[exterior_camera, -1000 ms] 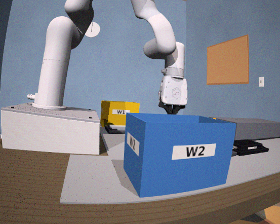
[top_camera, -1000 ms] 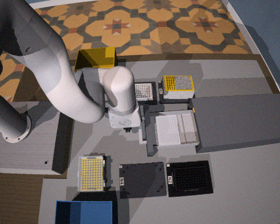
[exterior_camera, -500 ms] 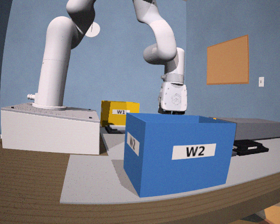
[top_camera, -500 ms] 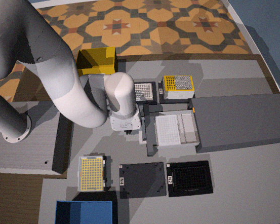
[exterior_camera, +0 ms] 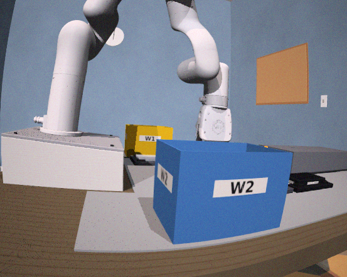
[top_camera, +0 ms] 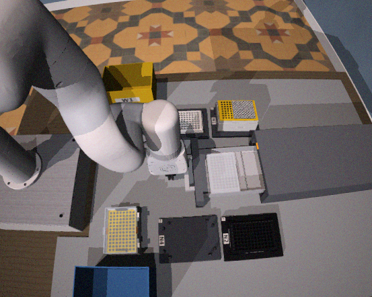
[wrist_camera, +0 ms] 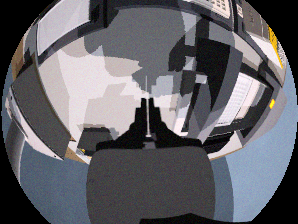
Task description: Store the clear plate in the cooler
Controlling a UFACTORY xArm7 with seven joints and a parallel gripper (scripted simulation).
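The clear plate [top_camera: 222, 172] lies flat in the open drawer [top_camera: 237, 171] of the grey cooler CD [top_camera: 321, 161]. It is in the place nearer the bar handle [top_camera: 198, 171], with its long side across the drawer. The amber lamp [top_camera: 257, 145] is lit. The work nest N4 [top_camera: 189, 238] is empty. My gripper [top_camera: 171, 176] is shut on nothing and points down, just on the arm-base side of the handle. In the wrist view the closed fingers hang over the grey bench. In the exterior view the blue bin hides the fingers.
Nest N2 [top_camera: 252, 236] holds a black plate. A yellow-tipped box [top_camera: 120, 230] stands left of N4. A white plate [top_camera: 190, 121] and a yellow rack [top_camera: 237, 114] stand behind the drawer. The yellow bin W1 [top_camera: 129, 82] is at the back. The blue bin W2 [exterior_camera: 221, 188] is at the front.
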